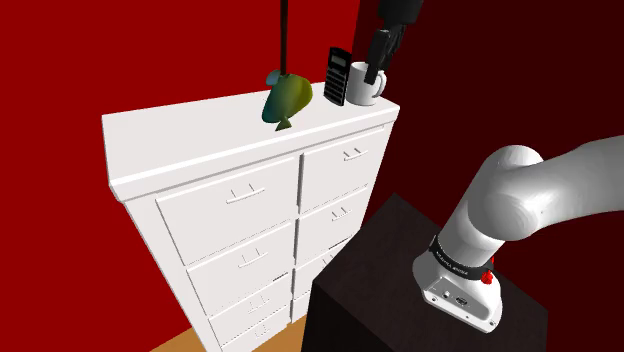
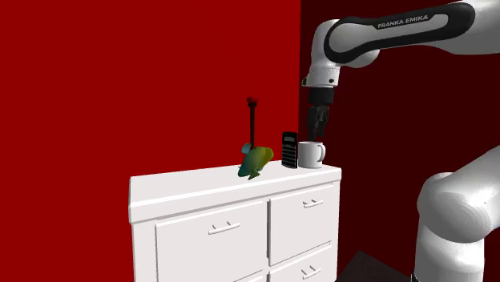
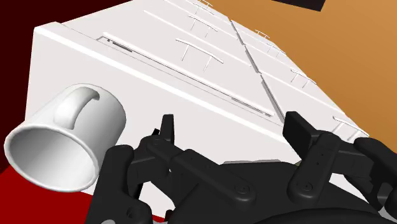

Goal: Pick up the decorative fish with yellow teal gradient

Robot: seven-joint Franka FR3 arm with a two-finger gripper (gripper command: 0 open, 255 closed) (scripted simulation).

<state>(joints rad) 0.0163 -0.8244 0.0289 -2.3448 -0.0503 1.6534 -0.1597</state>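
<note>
The decorative fish (image 1: 283,100) (image 2: 255,162) is yellow-green shading into teal and stands tilted on the white dresser's top (image 1: 180,135) (image 2: 184,188). A thin dark pole (image 1: 285,35) (image 2: 253,120) rises just behind it. My black gripper (image 1: 378,62) (image 2: 318,128) hangs above the white mug (image 1: 363,86) (image 2: 311,154), off to the right of the fish in both exterior views. In the wrist view the gripper (image 3: 234,130) is open, its fingers (image 3: 167,130) well apart with nothing between them. The mug (image 3: 60,140) lies beside them.
A black calculator-like slab (image 1: 337,76) (image 2: 289,150) stands upright between fish and mug. Red walls back the dresser. Its drawer fronts (image 1: 230,215) (image 3: 210,57) face the dark stand (image 1: 400,300). Orange-brown floor (image 3: 343,51) lies below.
</note>
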